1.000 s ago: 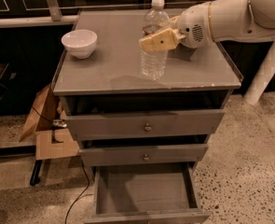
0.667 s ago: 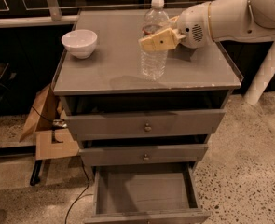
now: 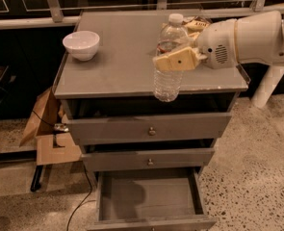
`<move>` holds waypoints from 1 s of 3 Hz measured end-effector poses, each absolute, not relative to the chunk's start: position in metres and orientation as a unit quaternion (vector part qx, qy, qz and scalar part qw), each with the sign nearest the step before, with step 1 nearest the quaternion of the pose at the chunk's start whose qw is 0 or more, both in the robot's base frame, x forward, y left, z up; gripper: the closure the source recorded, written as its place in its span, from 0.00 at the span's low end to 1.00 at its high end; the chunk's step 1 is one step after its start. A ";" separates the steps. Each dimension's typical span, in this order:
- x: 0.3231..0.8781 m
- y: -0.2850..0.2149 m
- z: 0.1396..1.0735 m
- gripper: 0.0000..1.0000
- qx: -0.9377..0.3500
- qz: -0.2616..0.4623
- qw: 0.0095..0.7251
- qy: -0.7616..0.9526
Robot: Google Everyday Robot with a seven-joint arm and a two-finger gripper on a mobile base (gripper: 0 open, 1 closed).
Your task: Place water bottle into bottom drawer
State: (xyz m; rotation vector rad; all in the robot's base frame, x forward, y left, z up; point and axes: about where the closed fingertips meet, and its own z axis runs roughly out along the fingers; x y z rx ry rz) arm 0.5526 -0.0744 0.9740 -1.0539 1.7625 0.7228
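Firmly closed, the tan fingers [image 3: 176,62] pinch the water bottle [image 3: 166,84] around its middle, one finger across the near side and the other hidden behind the clear plastic. The gripper [image 3: 165,57] sits over the front right part of the grey cabinet top [image 3: 122,61], and the white arm [image 3: 250,33] reaches in from the right. The bottle stands upright, white cap [image 3: 175,19] up, and its base overlaps the front edge of the top. Below it, the two knobbed drawers [image 3: 151,129] stick out slightly, and the bottom drawer [image 3: 148,198] is pulled out wide with a plain grey inside. A white bowl [image 3: 82,44] sits by the middle of the top's left edge, well apart from the bottle. A cardboard box [image 3: 52,141] leans on the floor to the cabinet's left.
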 end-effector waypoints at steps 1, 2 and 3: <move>0.525 -0.083 0.939 1.00 -0.421 0.301 0.474 0.712; 0.499 -0.080 0.884 1.00 -0.447 0.284 0.487 0.694; 0.500 -0.080 0.884 1.00 -0.447 0.284 0.487 0.694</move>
